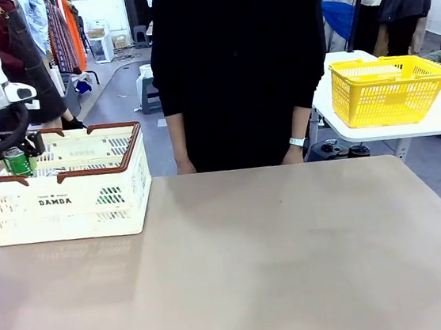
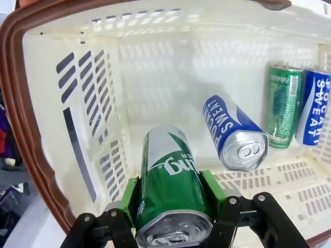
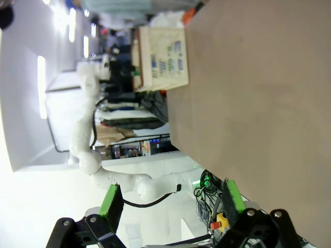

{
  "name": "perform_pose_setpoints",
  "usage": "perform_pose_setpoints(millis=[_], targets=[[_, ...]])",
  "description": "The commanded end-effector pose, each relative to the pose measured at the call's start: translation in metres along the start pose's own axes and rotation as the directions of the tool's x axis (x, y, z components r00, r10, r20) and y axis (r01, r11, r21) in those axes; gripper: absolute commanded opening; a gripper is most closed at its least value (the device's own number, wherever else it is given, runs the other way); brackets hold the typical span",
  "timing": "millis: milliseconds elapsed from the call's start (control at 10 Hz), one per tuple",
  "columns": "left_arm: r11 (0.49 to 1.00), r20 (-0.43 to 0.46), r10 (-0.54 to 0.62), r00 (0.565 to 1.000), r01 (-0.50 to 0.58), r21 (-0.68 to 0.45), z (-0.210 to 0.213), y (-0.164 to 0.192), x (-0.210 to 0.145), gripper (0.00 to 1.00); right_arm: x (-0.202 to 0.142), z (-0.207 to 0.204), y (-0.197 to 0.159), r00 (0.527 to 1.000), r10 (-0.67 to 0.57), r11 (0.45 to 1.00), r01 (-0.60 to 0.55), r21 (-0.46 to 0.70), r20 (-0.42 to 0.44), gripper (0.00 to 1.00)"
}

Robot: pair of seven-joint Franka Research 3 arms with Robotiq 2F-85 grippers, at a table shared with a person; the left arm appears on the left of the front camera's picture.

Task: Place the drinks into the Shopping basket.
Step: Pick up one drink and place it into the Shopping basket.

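Left hand (image 2: 173, 209) grasps a green can (image 2: 170, 181) between its green pads, poised inside the basket (image 1: 89, 197), which sits on the bench (image 1: 279, 262) at ten o'clock in the front view. On the basket floor lie three more cans (two blue, one green): a blue one (image 2: 235, 132) at center, a green (image 2: 283, 106) and a blue (image 2: 314, 106) at two o'clock. Right hand (image 3: 170, 199) is released, off the bench edge.

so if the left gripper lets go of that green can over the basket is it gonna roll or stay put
Probably roll a little: the green can is a smooth cylinder, and the cans already in the Shopping basket lie on their sides. It likely won't travel far, since the basket's walls enclose it, though it may bump the nearby blue can. Its rigid metal body looks unlikely to deform in the left gripper.
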State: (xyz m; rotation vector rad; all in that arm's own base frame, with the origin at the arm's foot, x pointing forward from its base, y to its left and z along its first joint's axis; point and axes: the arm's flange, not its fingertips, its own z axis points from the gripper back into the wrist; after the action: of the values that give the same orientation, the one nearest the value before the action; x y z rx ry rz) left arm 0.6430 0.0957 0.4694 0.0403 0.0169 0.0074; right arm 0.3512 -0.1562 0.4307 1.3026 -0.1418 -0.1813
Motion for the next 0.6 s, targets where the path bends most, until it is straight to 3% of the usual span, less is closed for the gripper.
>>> perform_pose_setpoints(millis=[0,500], targets=[[1.0,-0.018,-0.03,0.999,0.03,-0.001,0.0057,0.0025,0.0081,1.0,0.0001,0.0025,0.0048,1.0,-0.009,1.0,0.009,-0.002,-0.01,1.0],[0.999,-0.006,-0.039,0.999,0.039,-0.009,0.0075,0.0011,0.0064,1.0,0.0001,0.0025,0.0048,1.0,-0.009,1.0,0.009,-0.002,-0.01,1.0]])
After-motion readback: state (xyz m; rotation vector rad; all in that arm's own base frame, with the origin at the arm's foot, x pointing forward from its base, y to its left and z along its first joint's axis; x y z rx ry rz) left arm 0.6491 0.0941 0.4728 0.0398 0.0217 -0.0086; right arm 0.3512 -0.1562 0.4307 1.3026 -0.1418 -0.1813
